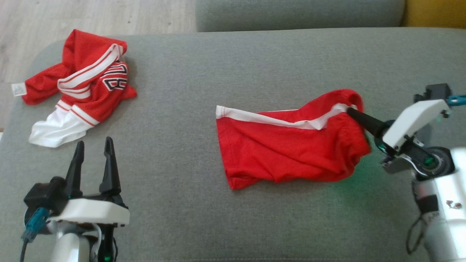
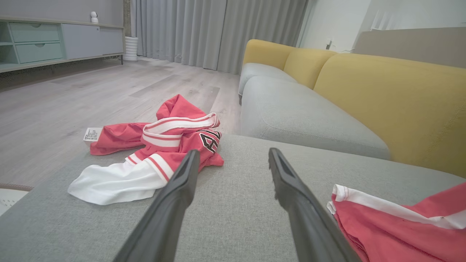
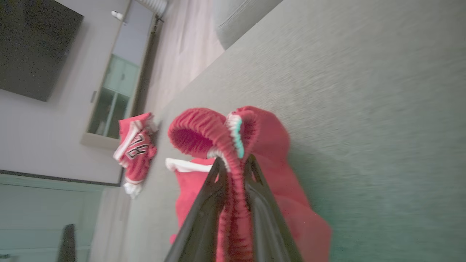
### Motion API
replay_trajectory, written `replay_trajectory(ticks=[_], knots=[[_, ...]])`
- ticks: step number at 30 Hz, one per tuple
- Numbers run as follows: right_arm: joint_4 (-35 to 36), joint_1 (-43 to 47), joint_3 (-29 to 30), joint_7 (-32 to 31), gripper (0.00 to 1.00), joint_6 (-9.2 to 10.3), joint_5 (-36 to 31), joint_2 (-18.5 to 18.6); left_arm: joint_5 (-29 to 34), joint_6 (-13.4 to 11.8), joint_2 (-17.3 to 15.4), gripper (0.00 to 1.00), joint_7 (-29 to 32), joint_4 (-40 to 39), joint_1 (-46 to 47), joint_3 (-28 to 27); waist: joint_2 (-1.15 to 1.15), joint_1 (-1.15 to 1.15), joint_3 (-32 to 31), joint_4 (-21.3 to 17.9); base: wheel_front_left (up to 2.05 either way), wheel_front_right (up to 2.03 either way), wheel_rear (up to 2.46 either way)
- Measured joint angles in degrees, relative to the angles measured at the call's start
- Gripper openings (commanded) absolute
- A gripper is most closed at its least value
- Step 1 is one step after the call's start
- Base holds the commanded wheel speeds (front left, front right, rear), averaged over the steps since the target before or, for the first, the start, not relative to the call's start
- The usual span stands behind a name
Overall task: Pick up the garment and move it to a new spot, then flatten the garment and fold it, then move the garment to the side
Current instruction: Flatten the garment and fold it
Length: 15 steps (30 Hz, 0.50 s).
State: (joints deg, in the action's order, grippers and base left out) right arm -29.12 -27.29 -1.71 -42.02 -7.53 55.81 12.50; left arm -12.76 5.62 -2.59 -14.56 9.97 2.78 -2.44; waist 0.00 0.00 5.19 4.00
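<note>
A crumpled jersey (image 1: 83, 87) lay at the far-left corner of the ottoman (image 1: 174, 91). The left pincer (image 1: 93, 143) hung by the near-left corner, fingers apart. Right of centre lay the red shorts (image 1: 287, 149), waistband clamped in the right pincer (image 1: 352, 111). Pick-up seemed underway; the next move would be to drag the waistband a short way and let go.
</note>
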Motion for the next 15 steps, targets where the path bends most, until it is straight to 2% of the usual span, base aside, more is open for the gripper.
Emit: replay_trajectory(ticks=[6, 9, 15], knots=[[-3.7, -2.1, 3.4, -6.7, 0.00, 0.00, 5.8, -5.2, -0.5, 0.0, 0.1, 1.00, 0.0, 0.9, 0.0, 0.4, 0.00, 0.00, -0.3, 2.4, 0.00, 0.00, 0.00], [-5.9, -3.3, 4.3, -8.0, 0.00, 0.00, 7.3, -7.4, -1.1, -0.1, 0.1, 1.00, 0.0, 1.2, 0.0, 0.6, 0.00, 0.00, -0.3, 4.0, 0.00, 0.00, 0.00], [-12.1, -7.3, 3.4, -7.9, 0.00, 0.00, 8.2, -8.5, -2.2, -0.2, 0.2, 1.00, 0.0, 1.6, 0.2, 1.9, 0.00, 0.00, 0.1, 7.6, 0.00, 0.00, 0.00]])
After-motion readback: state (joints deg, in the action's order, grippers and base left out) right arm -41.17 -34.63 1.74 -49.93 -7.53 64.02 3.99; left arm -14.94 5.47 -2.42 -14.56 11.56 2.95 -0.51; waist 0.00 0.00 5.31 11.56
